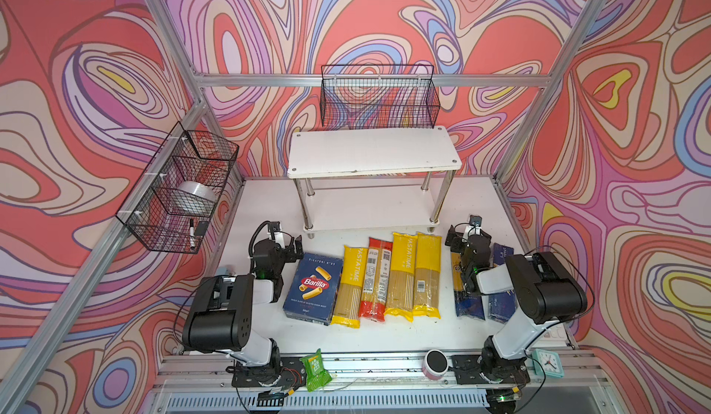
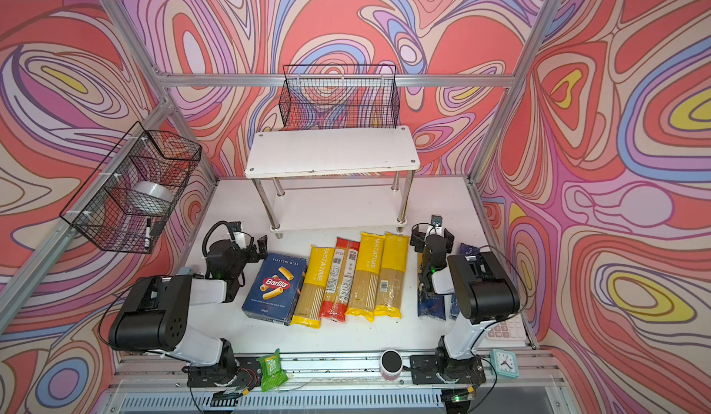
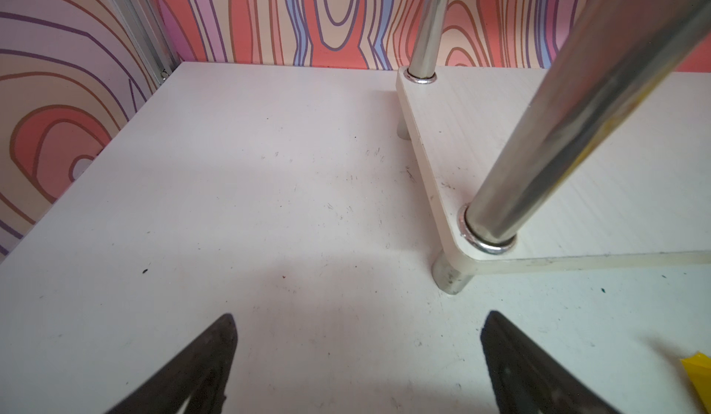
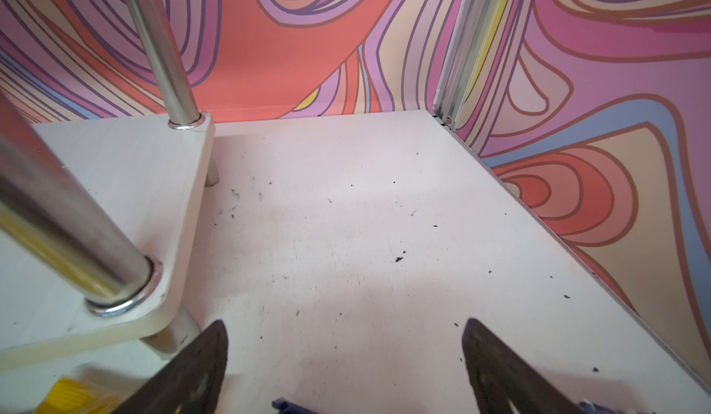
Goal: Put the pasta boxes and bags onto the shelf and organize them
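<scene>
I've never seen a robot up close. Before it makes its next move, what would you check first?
1. Left claw open, holding nothing: ok.
2. Right claw open, holding nothing: ok.
3. Shelf top board bare: ok.
4. Rigatoni box lying flat beside the left claw: ok.
5. Dark blue packs unobstructed: not ok, the right arm covers them partly.

Before the white shelf (image 1: 369,154) lie a dark blue box (image 1: 313,291), yellow-ended bags (image 1: 402,277), a red-ended bag (image 1: 375,281) and seemingly dark blue packs (image 1: 467,308)
</scene>
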Robot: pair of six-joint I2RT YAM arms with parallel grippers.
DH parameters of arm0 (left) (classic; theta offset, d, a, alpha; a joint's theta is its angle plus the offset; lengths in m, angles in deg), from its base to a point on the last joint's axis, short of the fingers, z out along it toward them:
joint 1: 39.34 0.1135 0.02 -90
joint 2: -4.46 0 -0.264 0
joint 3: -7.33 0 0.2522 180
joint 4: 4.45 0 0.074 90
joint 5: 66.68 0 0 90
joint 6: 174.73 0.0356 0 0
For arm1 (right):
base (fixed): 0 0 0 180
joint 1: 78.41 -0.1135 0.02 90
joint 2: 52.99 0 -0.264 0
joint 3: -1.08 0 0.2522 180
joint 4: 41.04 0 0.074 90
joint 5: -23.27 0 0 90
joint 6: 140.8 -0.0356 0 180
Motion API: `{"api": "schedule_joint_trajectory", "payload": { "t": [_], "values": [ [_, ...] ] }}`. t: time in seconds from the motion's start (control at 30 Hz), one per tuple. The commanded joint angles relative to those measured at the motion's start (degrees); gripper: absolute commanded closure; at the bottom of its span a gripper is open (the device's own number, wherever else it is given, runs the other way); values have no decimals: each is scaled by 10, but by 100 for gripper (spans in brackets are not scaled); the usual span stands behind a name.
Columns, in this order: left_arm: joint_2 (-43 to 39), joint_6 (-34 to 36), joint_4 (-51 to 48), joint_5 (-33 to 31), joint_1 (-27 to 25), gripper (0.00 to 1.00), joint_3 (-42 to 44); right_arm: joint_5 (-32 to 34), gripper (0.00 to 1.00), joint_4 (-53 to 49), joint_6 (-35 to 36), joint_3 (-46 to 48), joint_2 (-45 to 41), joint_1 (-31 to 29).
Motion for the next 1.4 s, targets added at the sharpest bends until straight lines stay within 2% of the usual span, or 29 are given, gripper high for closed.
{"api": "schedule_joint_trajectory", "payload": {
  "t": [0.0, 0.2, 0.27, 0.33, 0.37, 0.47, 0.57, 0.63, 0.77, 0.93, 1.13, 1.37],
  "values": [
    [3, 14, -9, 8, -5, 0, -8, -10, 2, -10, -8, -12, 2, 3],
    [2, 13, -9, 5, -5, 0, -7, -25, 5, -20, -15, -14, 0, 14],
    [1, 14, -5, 5, -5, 0, -6, -12, 5, -17, -12, -13, -5, 13],
    [-10, 13, -17, 1, -5, 0, -8, -10, 5, -65, -20, -24, -29, 13],
    [-26, 12, -37, 2, -5, 0, -13, 11, 5, -73, -16, -30, -38, 10],
    [-95, 13, -179, 5, -5, 0, -60, 18, 5, -237, -39, -78, -107, 11],
    [-155, -27, -322, 17, -6, 0, -129, -17, 6, -413, -62, -140, -163, 10],
    [-180, -69, -355, 47, -5, 0, -143, -45, 9, -518, -78, -176, -182, 10],
    [-215, -119, -342, 105, -29, 0, -126, -71, 11, -697, -118, -219, -216, 10],
    [-228, -53, -425, 55, -105, 0, -133, -100, 12, -832, -149, -229, -265, 9],
    [-225, -51, -419, 76, -107, 0, -113, -110, 13, -914, -171, -229, -276, 8],
    [-227, -53, -403, 122, -106, 0, -96, -115, 13, -937, -201, -206, -277, 8]
  ]
}}
